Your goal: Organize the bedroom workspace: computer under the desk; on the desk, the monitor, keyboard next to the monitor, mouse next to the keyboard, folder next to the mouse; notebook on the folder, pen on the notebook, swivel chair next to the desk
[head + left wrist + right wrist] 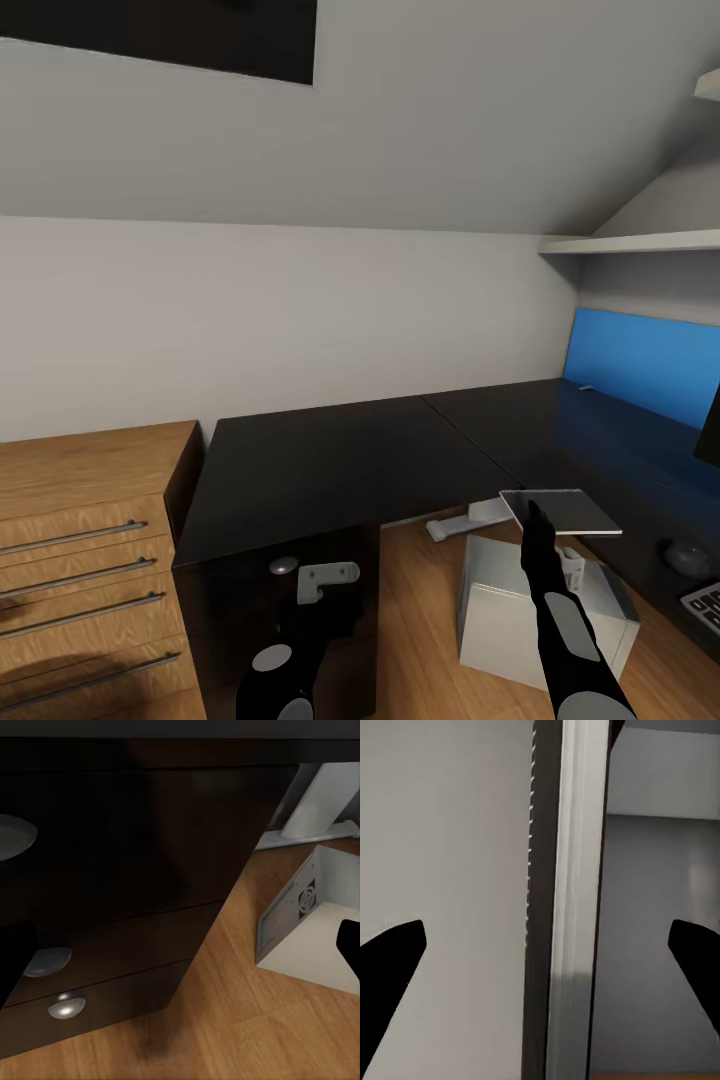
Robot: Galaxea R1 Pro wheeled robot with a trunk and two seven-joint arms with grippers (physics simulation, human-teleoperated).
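a: where are we looking?

b: from the head view we face the inner corner of the black l-shaped surface (330, 460). on the floor under its right wing stands the light grey computer (540, 610), just beside the white leg foot (465, 520). the dark drawer pedestal (280, 620) sits under the left wing's front edge, next to a light wood cabinet (90, 560) with bar handles.

a: and the notebook?

b: the right gripper (535, 518) holds up a thin pale grey notebook (560, 510) with a dark rim, roughly flat, above the computer and near the front edge of the right wing. in the right wrist view the notebook (562, 900) runs edge-on between the two dark fingertips (390, 967), which sit well apart on either side; we cannot tell where the pads meet it.

a: the left gripper?

b: the left arm (290, 640) hangs low in front of the pedestal. in the left wrist view we see the drawer fronts (112, 967) with silver knobs (66, 1006), and the computer's back panel (289, 907) with a fan grille. a dark finger tip (349, 945) shows at each side, far apart, so that gripper is spread.

a: anything else on the surface?

b: at the right edge, a corner of the keyboard (705, 605), a dark rounded mouse (687, 558) just beside it, and a black sliver of monitor (710, 430) before a blue panel (645, 365). we read no writing or labels.
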